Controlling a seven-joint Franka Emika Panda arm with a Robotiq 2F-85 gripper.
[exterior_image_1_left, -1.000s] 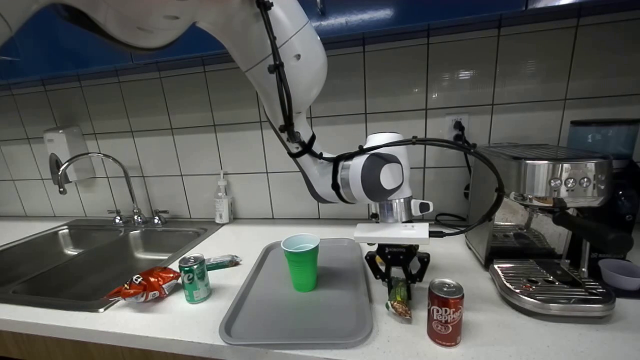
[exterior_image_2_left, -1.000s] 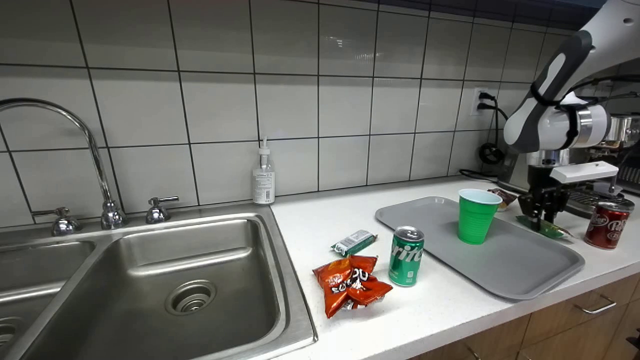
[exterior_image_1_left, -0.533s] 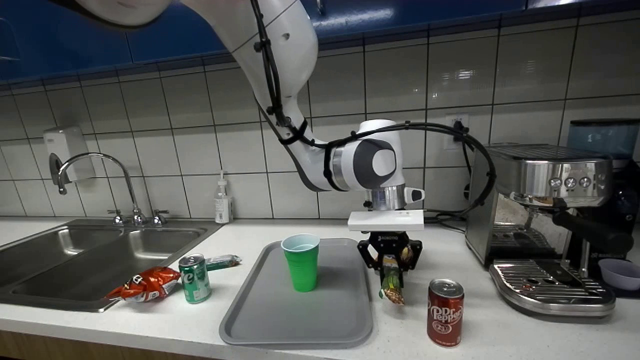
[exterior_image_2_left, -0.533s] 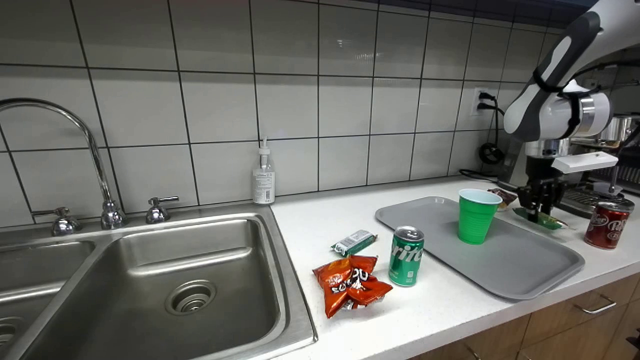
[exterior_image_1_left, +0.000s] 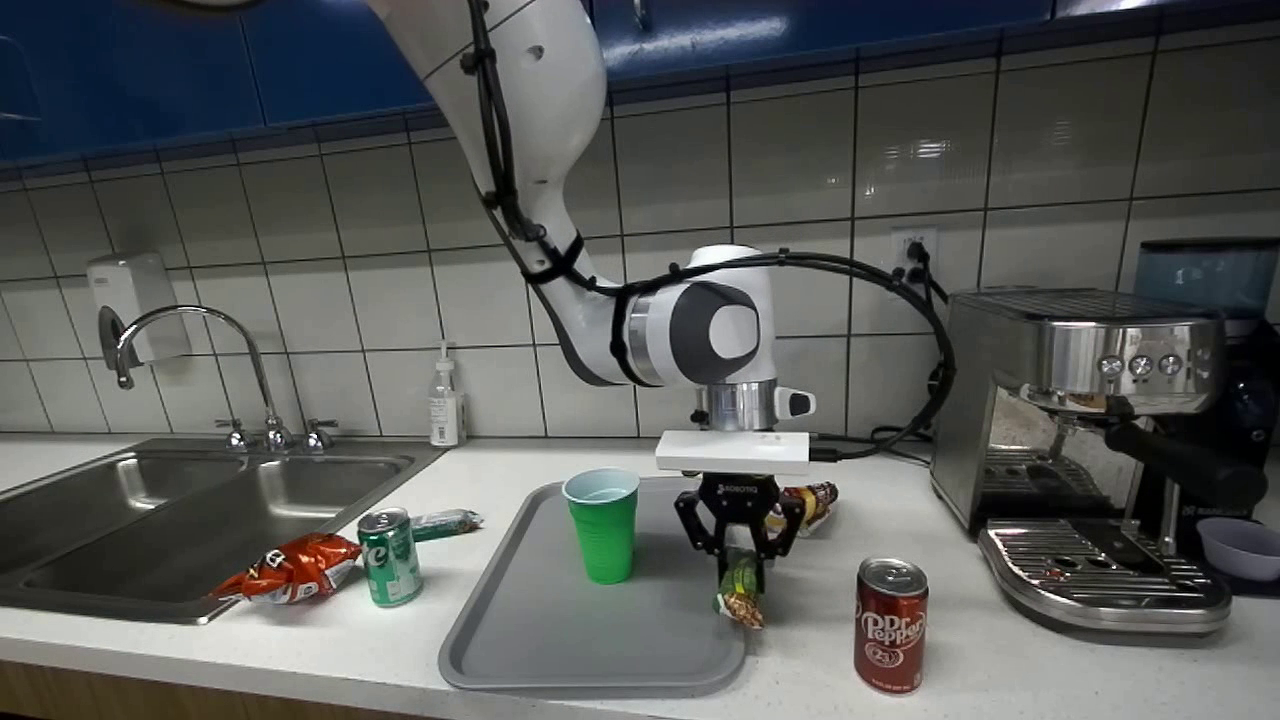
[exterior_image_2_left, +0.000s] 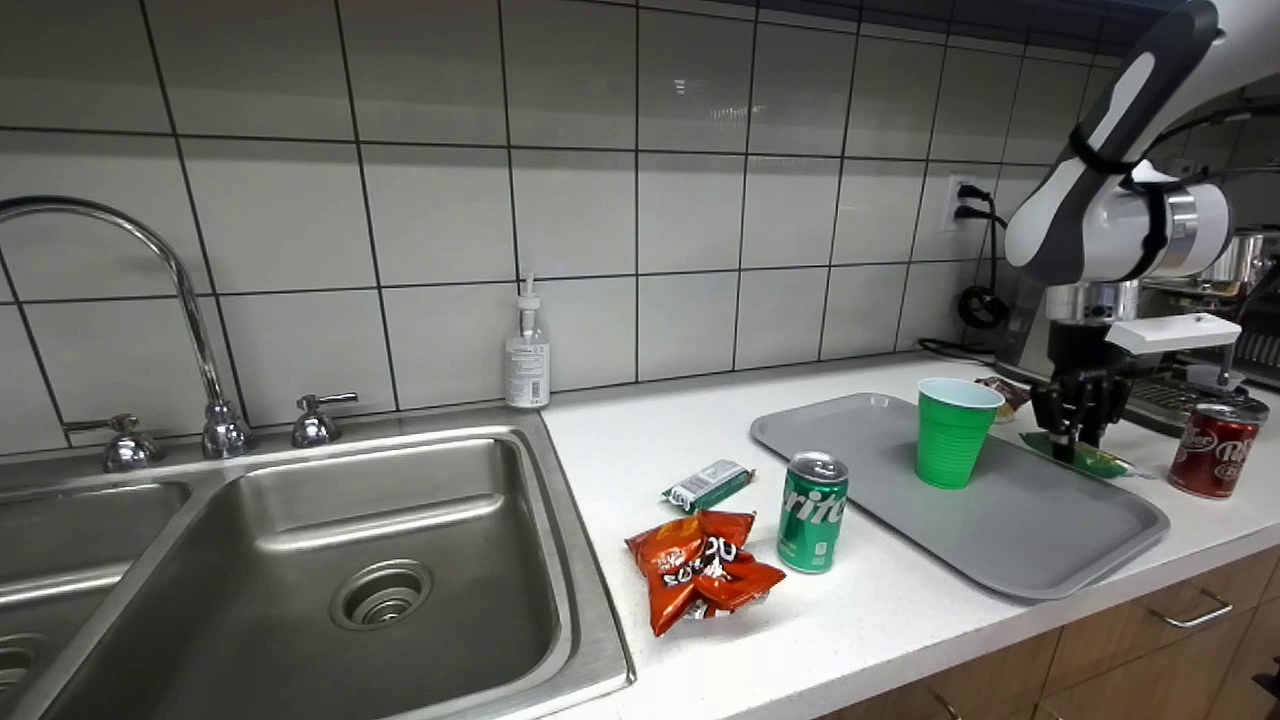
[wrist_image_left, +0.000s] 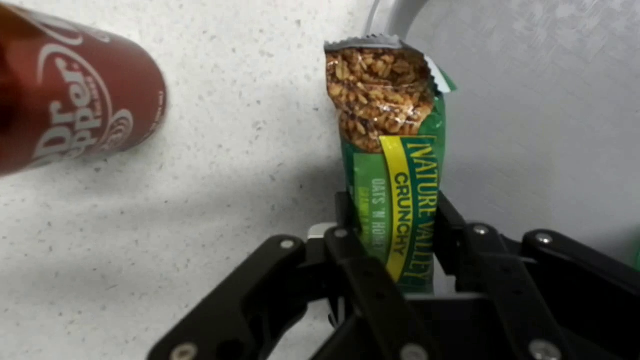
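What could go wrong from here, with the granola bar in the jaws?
Slip: the jaws are closed on the granola bar with one end jutting past them, so it might pivot.
Snag: in the wrist view the bar overlaps the edge of the gray tray; if held low, it could catch there.
Knock: the green cup stands on the tray near the jaws; a sideways move might tip it.

The tiled far wall (exterior_image_1_left: 480, 300), pale with dark joints, rises to glossy blue cabinets (exterior_image_1_left: 830, 35) that carry a streak of reflected light (exterior_image_1_left: 700, 38). A white, speckled counter (exterior_image_1_left: 800, 670) runs along the wall, with a steel double sink (exterior_image_2_left: 600, 640) at left and wooden drawers (exterior_image_2_left: 1120, 640) under its near edge.
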